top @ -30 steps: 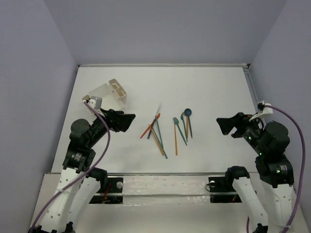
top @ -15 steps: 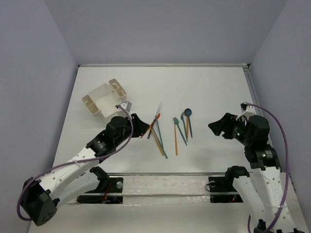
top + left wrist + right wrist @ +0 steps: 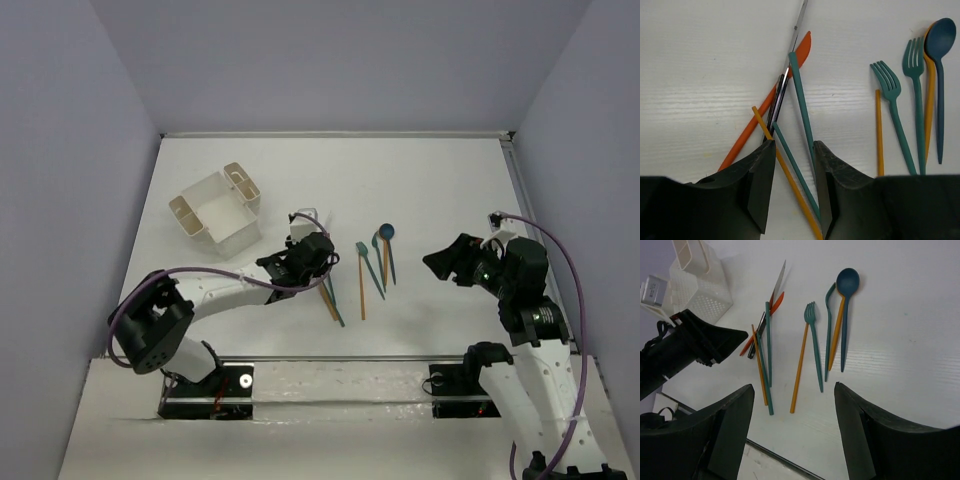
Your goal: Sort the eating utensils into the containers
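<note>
Utensils [image 3: 363,262] lie loose in two bunches mid-surface [image 3: 430,180], well apart from the container [image 3: 232,228], which sits at the left rear, tilted off-square

Top view only: whole layout, both arms, container with one big middle bay and narrow end slots. Utensils are too small there to sort by type

Left wrist view gives the detail:
- left bunch is a crossed pile: red-orange knife-shaped piece [image 3: 801,49], flat with a rounded tip; long teal stick [image 3: 800,100] over it; thin orange stick [image 3: 765,127]; a second slimmer teal stick; a grey thin strip [image 3: 799,20]; something dark under it, can't tell what
- right bunch lies roughly parallel: two teal forks [image 3: 888,80], dark blue spoon [image 3: 940,37] with a round bowl, orange stick [image 3: 879,130], another orange handle tucked under the spoon

Most look like thin, smooth, matte plastic

Right wrist view adds what the others miss: the container wall is perforated with a fine grid, white plastic, and the other arm's black fingers hang just left of the crossed pile

Left claw [image 3: 792,189]: jaws a narrow gap apart, down at the pile, straddling the slim teal stick and thin orange stick. White surface shows between pads and sticks, so nothing is pinched; whether a pad touches a stick, can't tell

Right claw [image 3: 792,390]: jaws wide apart, holding nothing, touching nothing, hanging right of the spoon bunch and aimed at it
</note>
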{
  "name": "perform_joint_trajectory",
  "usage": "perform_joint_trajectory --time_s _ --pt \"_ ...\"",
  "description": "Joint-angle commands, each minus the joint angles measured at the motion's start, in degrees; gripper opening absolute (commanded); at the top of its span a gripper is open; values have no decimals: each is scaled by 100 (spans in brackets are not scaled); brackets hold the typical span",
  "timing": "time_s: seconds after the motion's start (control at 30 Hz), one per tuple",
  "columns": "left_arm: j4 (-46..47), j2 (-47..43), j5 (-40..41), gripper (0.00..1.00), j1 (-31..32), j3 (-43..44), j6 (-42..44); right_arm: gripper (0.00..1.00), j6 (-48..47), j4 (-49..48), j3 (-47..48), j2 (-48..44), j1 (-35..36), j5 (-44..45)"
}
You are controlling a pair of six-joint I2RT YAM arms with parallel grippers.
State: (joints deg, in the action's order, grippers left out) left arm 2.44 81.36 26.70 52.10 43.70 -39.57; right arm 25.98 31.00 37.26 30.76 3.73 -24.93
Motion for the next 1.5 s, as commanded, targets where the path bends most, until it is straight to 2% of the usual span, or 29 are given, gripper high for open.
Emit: perform_joint_trajectory --time_s 0.0,0.13,0.4,0.73,0.83,0.93,0.97,1.07,1.27,1.33,1.47 --pt "143 536 521 36 46 490 116 71 21 -376 -52 -44 -30 -179" --pt "161 1011 424 35 46 884 274 71 30 -411 -78 -53 -30 -241" --pt "179 1715 468 31 46 1131 336 71 30 -429 -96 -97 -30 -293" --pt "354 2182 538 26 46 1307 380 71 57 -429 -113 -158 -30 -355" --pt "424 2235 529 19 46 1343 415 71 57 -437 -113 -158 -30 -372" --pt "468 2217 521 4 46 1369 450 71 65 -437 -113 -158 -30 -372" --pt "460 2182 512 0 46 1395 476 71 65 -446 -113 -150 -30 -372" --pt "512 1884 494 0 46 1387 521 71 57 -490 -122 -132 -30 -408" --pt "503 584 669 0 46 1632 863 71 39 -525 -139 -132 -30 -434" --pt "425 93 749 0 -85 1868 1073 71 39 -499 -140 -167 -30 -434" --pt "267 -542 758 0 -778 2247 1460 71 48 -464 -131 -246 -30 -443"
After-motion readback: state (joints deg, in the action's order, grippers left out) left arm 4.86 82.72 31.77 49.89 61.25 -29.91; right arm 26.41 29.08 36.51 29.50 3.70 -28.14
